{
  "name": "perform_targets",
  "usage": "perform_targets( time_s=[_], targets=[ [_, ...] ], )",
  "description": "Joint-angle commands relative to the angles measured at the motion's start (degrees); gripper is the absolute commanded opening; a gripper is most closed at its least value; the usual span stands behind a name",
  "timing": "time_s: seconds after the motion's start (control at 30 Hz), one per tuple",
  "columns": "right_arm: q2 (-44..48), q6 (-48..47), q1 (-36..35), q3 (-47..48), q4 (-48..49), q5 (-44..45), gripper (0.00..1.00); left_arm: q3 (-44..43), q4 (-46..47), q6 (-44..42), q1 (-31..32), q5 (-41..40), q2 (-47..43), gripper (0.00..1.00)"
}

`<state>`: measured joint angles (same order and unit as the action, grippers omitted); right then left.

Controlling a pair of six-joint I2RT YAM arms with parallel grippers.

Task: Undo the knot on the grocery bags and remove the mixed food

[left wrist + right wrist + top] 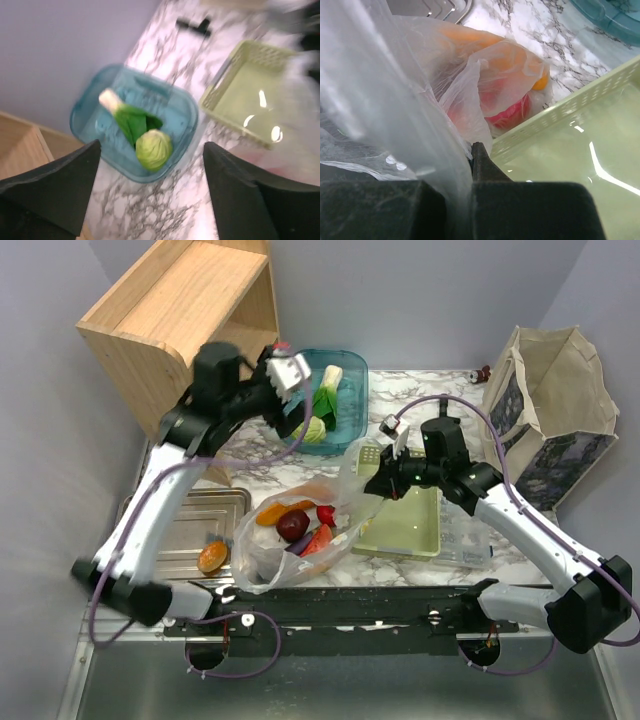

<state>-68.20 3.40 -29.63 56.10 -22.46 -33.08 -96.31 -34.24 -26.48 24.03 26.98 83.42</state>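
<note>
I can read no word, number or brand anywhere. The grocery bag (pixel 395 90) right against my right wrist's lens is plain film. The cloth tote (pixel 560 390) bears a dark printed panel, perhaps with lettering, but too small to tell.

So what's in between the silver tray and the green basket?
The grocery bag of mixed food lies between them, seen in the top view.
</note>
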Motion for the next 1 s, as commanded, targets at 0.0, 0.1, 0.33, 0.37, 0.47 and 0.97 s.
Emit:
perform_targets(
  time_s=[0.0,0.1,0.33,0.37,0.47,0.97],
  targets=[
    [-0.5,0.36,-0.74,2.09,2.49,-1.94,0.01,13.94,-4.58,-9.25,2.77,14.93,-16.9,0.71],
    [-0.43,0.55,-1.49,2.25,2.88,-2.74,0.01,22.31,-12.45,-18.25,11.13,9.2,-22.85,0.48],
    [-1.04,-2.15,-4.12,4.31,1.73,-0.87,0.01,41.54,-18.95,-21.51,25.76,-4.31,-26.63,0.24],
    [-1.0,-2.29,-4.12,4.58,1.64,-0.64,0.01,43.55,-19.94,-21.28,27.2,-4.53,-27.08,0.23],
    [-1.04,-2.78,-4.12,5.23,1.63,0.44,0.01,50.29,-21.47,-21.46,32.35,-5.76,-28.82,0.22],
    [-0.02,-1.11,-4.13,3.15,1.97,0.64,0.01,47.34,-4.47,-11.76,24.11,-11.98,-28.15,0.39]
  ],
)
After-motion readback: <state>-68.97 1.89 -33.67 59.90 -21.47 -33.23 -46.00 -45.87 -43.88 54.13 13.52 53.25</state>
